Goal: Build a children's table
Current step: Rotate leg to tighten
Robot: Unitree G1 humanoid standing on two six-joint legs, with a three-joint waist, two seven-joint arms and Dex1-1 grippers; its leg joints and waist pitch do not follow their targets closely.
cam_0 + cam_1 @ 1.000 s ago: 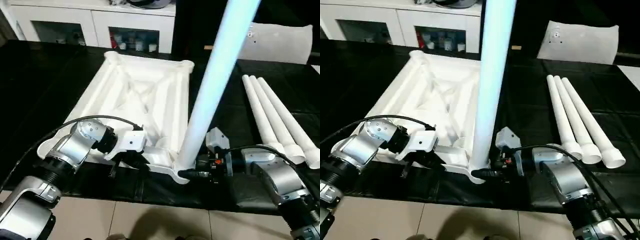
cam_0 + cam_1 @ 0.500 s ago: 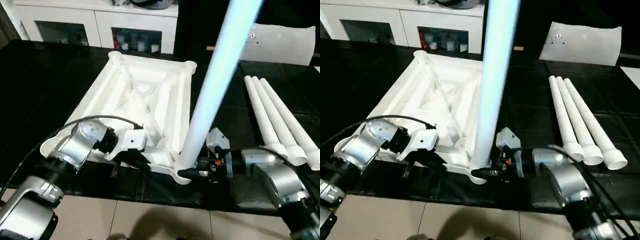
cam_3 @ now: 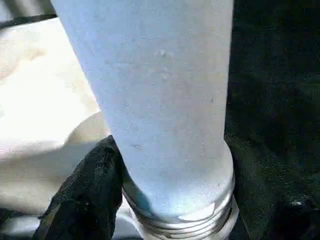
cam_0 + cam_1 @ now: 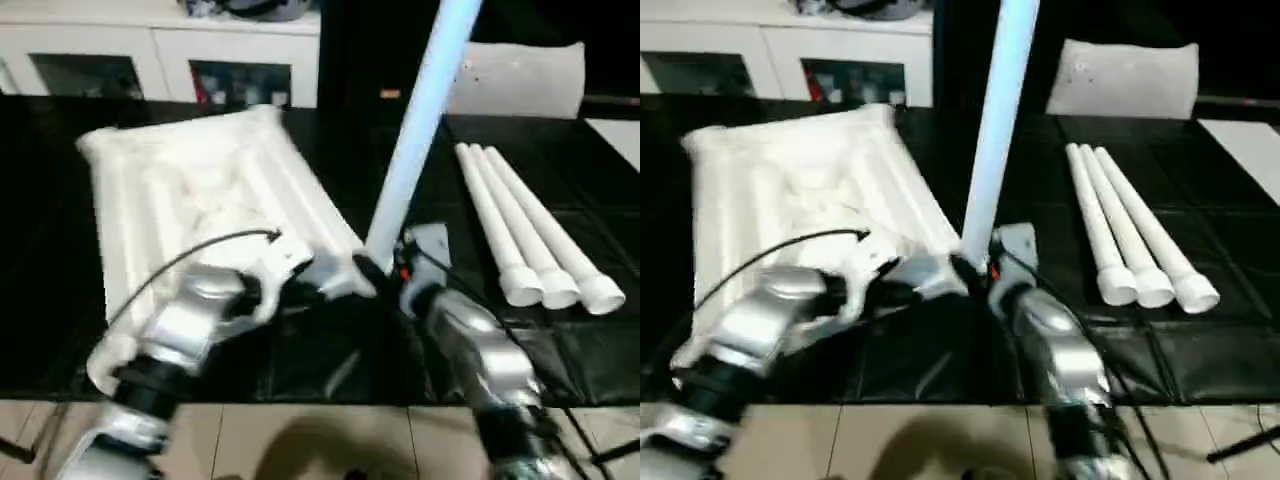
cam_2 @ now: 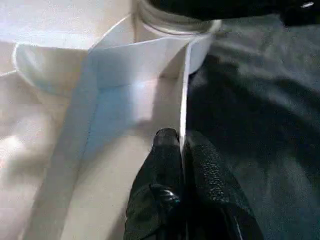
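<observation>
The white tabletop [image 4: 200,190] lies ribbed side up on the black table. One white leg [image 4: 415,130] stands upright at its near right corner, its threaded end [image 3: 175,220] at the round socket [image 5: 175,20]. My right gripper [image 4: 385,265] is shut on the base of this leg, one black finger [image 3: 92,185] on each side. My left gripper [image 5: 181,145] is shut on the tabletop's thin rim just beside that socket. Three more legs [image 4: 520,230] lie side by side to the right.
White cabinets [image 4: 160,60] stand behind the table and a white chair back stands at the back right. The table's front edge runs close under my arms, with tiled floor [image 4: 300,440] below. A black cable [image 4: 200,250] loops over my left forearm.
The view has shifted. The tabletop has swung round on the table, its near right corner moving away from me with the leg and both grippers. The three lying legs stay put.
</observation>
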